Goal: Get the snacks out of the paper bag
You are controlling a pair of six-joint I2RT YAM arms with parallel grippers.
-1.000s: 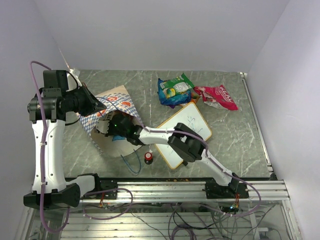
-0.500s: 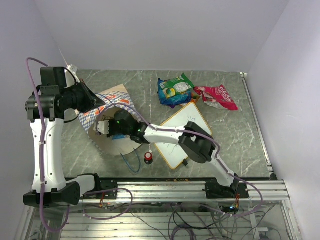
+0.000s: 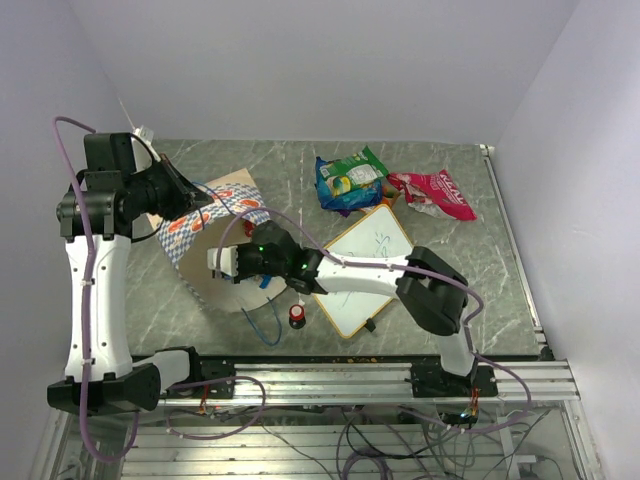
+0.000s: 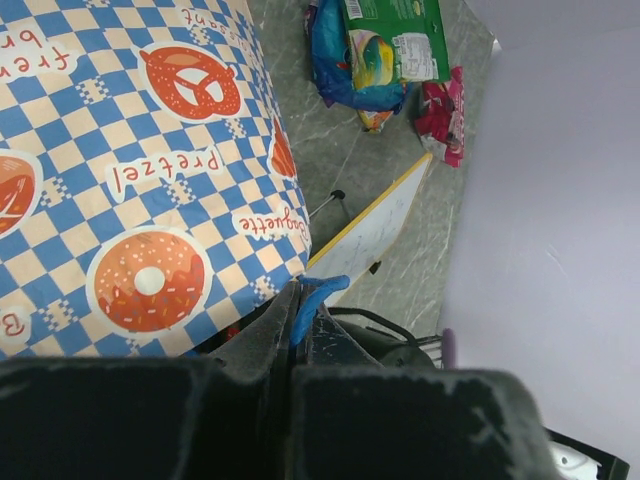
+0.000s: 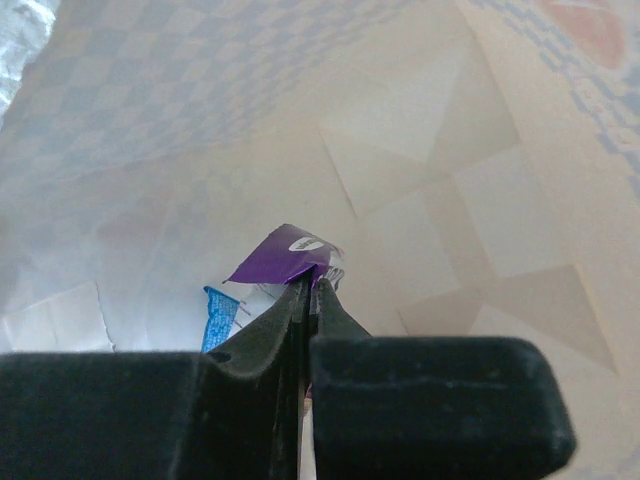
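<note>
The paper bag [image 3: 228, 200] lies on its side at the left, its checkered face [image 4: 150, 170] filling the left wrist view. My left gripper [image 4: 298, 308] is shut on the bag's blue cord handle [image 4: 320, 290] and holds the mouth up. My right gripper [image 5: 312, 285] is inside the bag, shut on the corner of a purple snack packet [image 5: 280, 258]. A blue packet [image 5: 218, 318] lies just behind it. Outside the bag, at the back of the table, lie a green and blue snack [image 3: 350, 178] and a red-pink snack [image 3: 435, 193].
A wood-framed whiteboard [image 3: 365, 265] lies right of the bag, under my right arm. A small red-topped black knob [image 3: 297, 316] stands near the front edge, beside a loose blue cord loop [image 3: 262, 322]. The metal rail [image 3: 350, 378] runs along the near side.
My right gripper has shut on the purple packet inside the bag. Its wrist has shifted a little to the right and the elbow has swung right. The left gripper still holds the handle.
</note>
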